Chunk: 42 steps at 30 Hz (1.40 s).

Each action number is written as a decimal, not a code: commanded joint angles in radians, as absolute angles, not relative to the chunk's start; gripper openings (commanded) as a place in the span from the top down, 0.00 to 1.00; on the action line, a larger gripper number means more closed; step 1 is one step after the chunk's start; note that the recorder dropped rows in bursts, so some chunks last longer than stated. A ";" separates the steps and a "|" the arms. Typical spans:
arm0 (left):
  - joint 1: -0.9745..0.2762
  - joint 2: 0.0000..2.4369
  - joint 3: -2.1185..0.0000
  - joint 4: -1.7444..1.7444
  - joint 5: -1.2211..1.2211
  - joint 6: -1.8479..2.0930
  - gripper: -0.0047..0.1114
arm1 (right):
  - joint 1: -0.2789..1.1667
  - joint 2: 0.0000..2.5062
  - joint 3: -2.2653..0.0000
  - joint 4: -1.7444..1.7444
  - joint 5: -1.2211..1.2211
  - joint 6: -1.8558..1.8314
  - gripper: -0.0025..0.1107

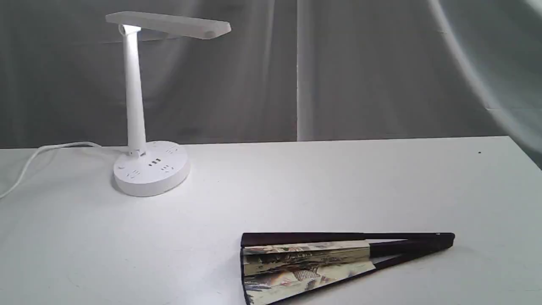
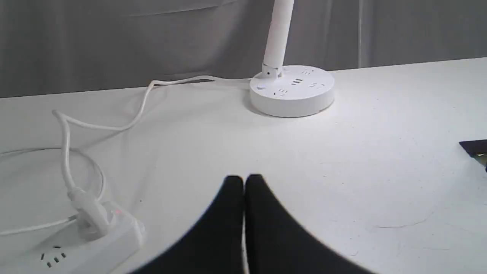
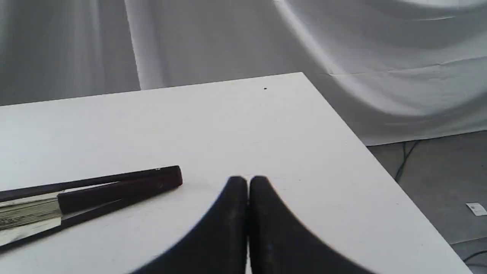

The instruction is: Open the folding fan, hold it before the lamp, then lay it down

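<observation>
One folding fan (image 1: 309, 256) lies crosswise, pivot pointing right.

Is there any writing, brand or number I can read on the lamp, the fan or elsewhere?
None readable.
White plastic desk lamp: no lettering shows.
Cream pleated paper fan, dark ribs: painted picture, blurred.
Small white tag on the grey floor: too small to read.

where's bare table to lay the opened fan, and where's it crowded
The widest bare stretch of table runs between the lamp and the folding fan, on to the right edge. Front left, before the lamp, is bare too. Crowded: the far left, where the cord loops to a power strip.
</observation>
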State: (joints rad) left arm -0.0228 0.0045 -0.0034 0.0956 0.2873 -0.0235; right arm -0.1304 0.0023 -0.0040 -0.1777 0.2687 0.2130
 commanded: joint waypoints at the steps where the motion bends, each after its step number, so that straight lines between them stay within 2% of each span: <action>1: -0.028 0.000 0.000 0.087 0.281 -0.022 0.96 | -0.128 0.000 0.000 -0.180 0.246 0.217 0.98; 9: -0.028 0.000 0.000 0.087 0.281 -0.022 0.96 | -0.128 0.000 0.000 0.067 0.052 0.217 0.98; 18: -0.028 0.000 0.000 0.087 0.281 -0.022 0.96 | -0.128 0.000 0.000 0.090 -0.156 0.284 0.98; 24: -0.028 0.000 0.000 0.087 0.281 -0.022 0.96 | -0.128 0.026 -0.090 0.009 -0.172 0.293 0.98; 29: -0.028 0.000 0.000 0.087 0.281 -0.022 0.96 | -0.128 0.211 -0.210 -0.038 -0.170 0.298 0.98; 42: -0.028 0.000 0.000 0.087 0.281 -0.022 0.96 | -0.128 0.962 -0.487 -0.213 -0.152 0.300 0.98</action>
State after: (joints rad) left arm -0.0228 0.0045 -0.0034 0.0956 0.2873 -0.0235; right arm -0.1304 0.8838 -0.4423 -0.1775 -0.1583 0.2986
